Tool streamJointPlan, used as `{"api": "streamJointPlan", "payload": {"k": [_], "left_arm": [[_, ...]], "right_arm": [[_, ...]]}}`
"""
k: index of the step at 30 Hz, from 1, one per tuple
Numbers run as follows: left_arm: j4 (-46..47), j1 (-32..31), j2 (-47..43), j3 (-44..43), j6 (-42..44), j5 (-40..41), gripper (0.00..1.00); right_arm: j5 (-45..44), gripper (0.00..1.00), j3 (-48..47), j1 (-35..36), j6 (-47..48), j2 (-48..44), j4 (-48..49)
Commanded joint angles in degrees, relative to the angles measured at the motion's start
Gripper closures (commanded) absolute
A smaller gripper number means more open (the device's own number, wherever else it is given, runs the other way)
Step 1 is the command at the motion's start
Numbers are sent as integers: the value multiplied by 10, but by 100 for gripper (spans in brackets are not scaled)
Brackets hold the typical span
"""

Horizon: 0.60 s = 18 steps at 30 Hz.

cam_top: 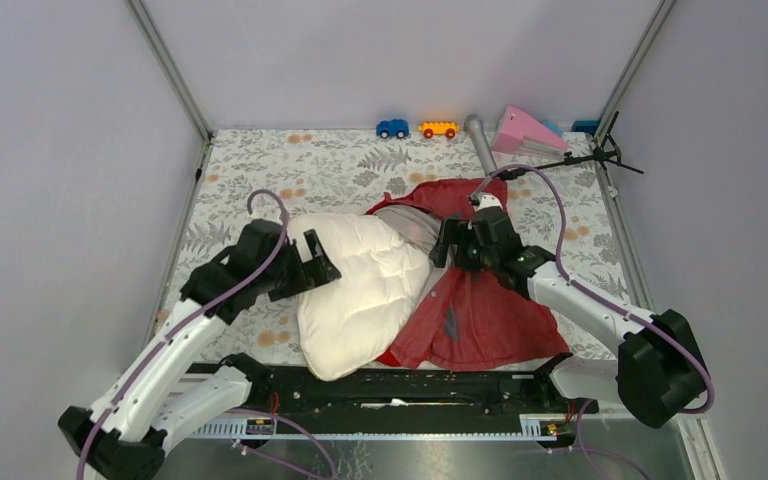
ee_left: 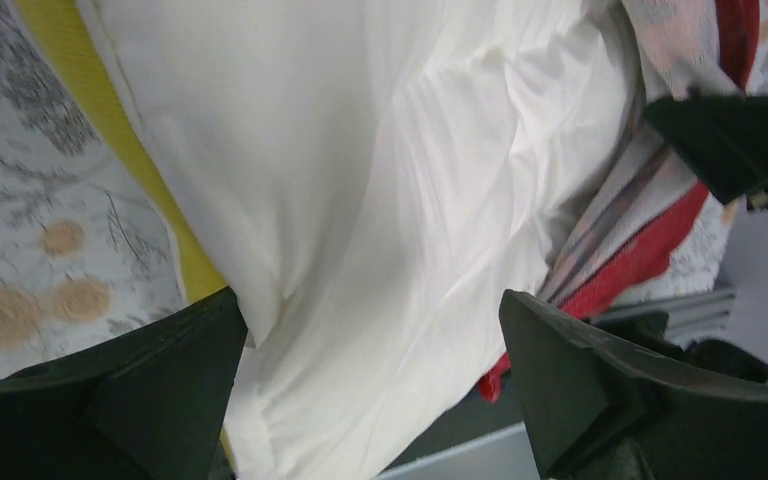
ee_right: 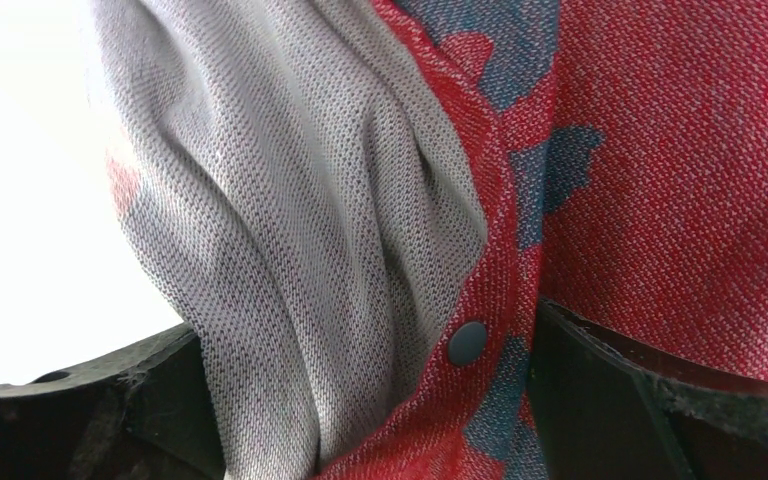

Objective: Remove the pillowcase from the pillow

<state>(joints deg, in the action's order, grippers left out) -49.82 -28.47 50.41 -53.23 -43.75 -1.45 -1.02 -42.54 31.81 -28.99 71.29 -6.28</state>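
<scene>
Overhead, left tool (cam_top: 318, 262) sits at the pillow's (cam_top: 360, 290) left edge. Only its wrist view shows jaws spread, straddling white quilting beside the yellow edge (ee_left: 135, 150). Pillowcase (cam_top: 480, 310) lies mid-worktop (cam_top: 260, 165), its mouth at the pillow's right end. Right tool (cam_top: 452, 243) is spread too. Its close-up adds the grey band (ee_right: 290, 200) bunched between the jaws and a snap (ee_right: 467, 342).

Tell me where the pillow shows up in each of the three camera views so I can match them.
Top external: the pillow lies centre-left, beside the left arm.
Left wrist: it fills the middle of the picture, its yellow edge at the left.
Right wrist: probably the overexposed white patch at far left.
Shared landmark: the red pillowcase, right of the pillow in every view.
</scene>
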Motion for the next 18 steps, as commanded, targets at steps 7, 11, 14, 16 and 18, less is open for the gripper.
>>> {"api": "streamJointPlan", "payload": {"k": [7, 11, 14, 16, 18], "left_arm": [[-132, -31, -64, -16, -98, 138, 1], [-77, -31, -49, 26, -104, 106, 1], [-1, -31, -43, 75, -114, 82, 1], [66, -31, -38, 110, -125, 75, 1], [145, -31, -29, 145, -134, 63, 2]], "right_arm": [[8, 0, 4, -2, -3, 0, 23], [33, 0, 2, 0, 3, 6, 20], [35, 0, 3, 3, 9, 12, 16], [37, 0, 3, 5, 9, 19, 16], [40, 0, 4, 6, 9, 23, 18]]}}
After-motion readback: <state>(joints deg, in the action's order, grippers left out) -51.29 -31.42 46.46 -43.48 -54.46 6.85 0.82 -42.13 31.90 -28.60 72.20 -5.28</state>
